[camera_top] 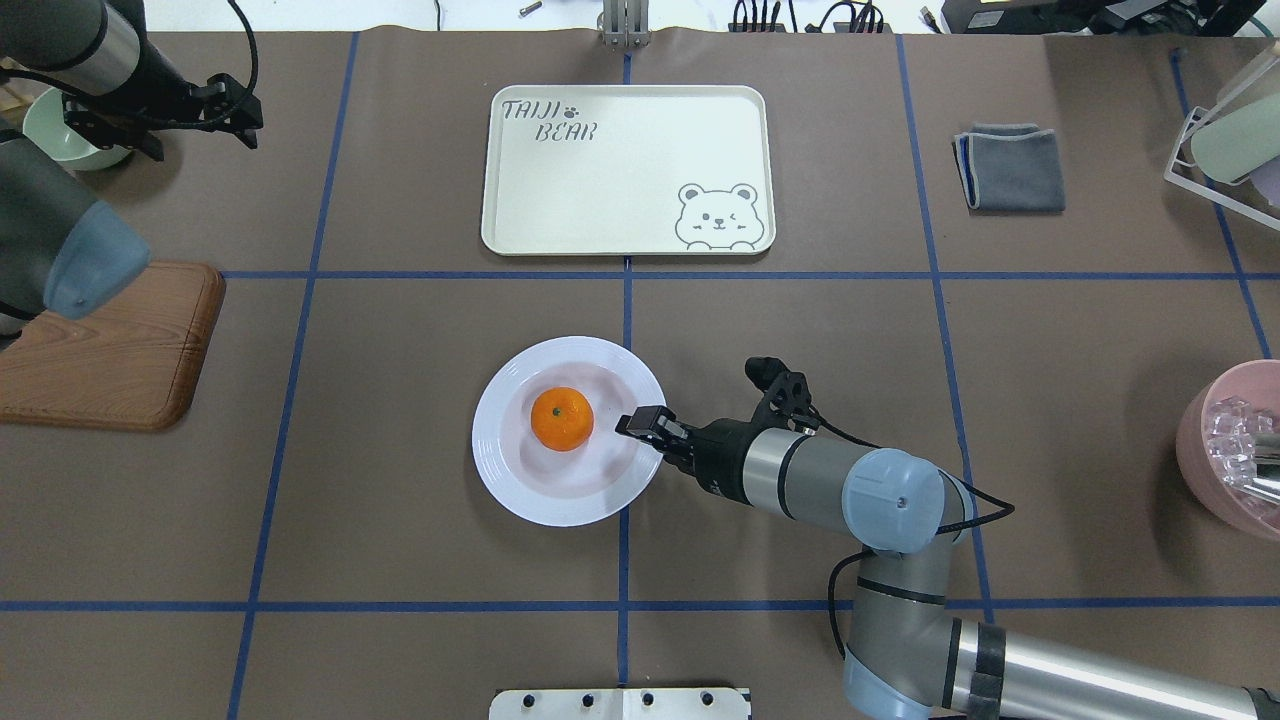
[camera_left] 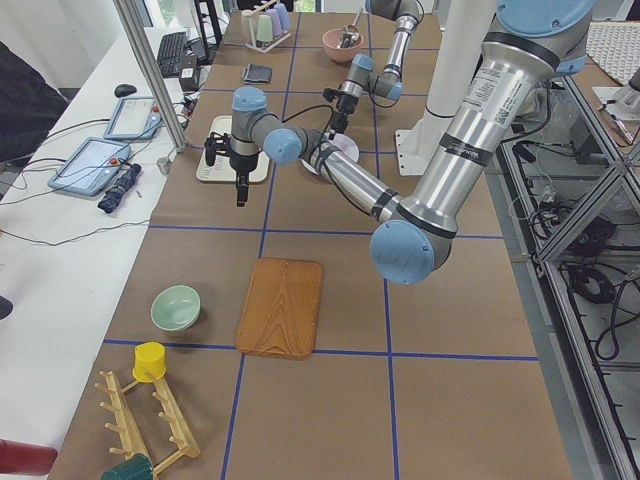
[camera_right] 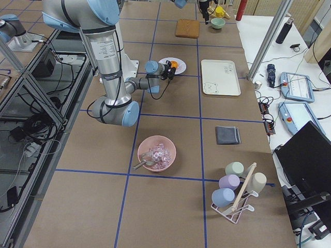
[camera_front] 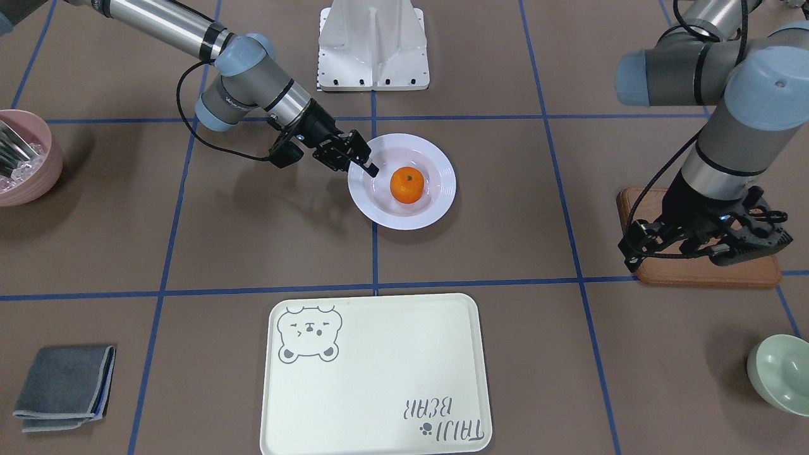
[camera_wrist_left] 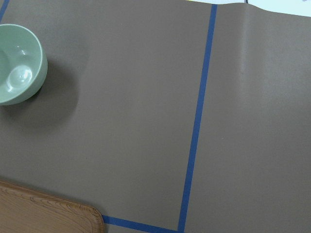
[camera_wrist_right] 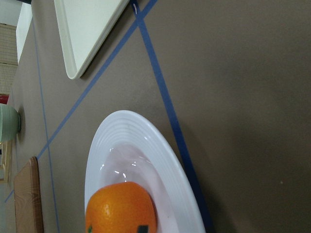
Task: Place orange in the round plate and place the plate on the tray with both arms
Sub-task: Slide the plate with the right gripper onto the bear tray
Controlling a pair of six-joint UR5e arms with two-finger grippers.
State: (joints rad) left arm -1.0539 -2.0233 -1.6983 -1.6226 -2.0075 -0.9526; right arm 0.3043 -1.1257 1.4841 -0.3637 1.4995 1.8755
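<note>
Overhead exterior: orange (camera_top: 561,418) lies in round plate (camera_top: 497,462), just beside right end effector (camera_top: 642,423).
Right end effector: at the round plate's rim; cannot tell whether it grips.
Left end effector (camera_top: 248,120): spread, well apart.

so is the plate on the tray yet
No, the round plate, with the orange in it, sits apart from the tray, which has nothing on it.

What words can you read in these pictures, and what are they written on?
"TAIJI BEAR": printed in grey on the tray, in one corner.
Small print on the right arm, near its wrist: too blurred to read.
Nothing else shows text that can be read.
</note>
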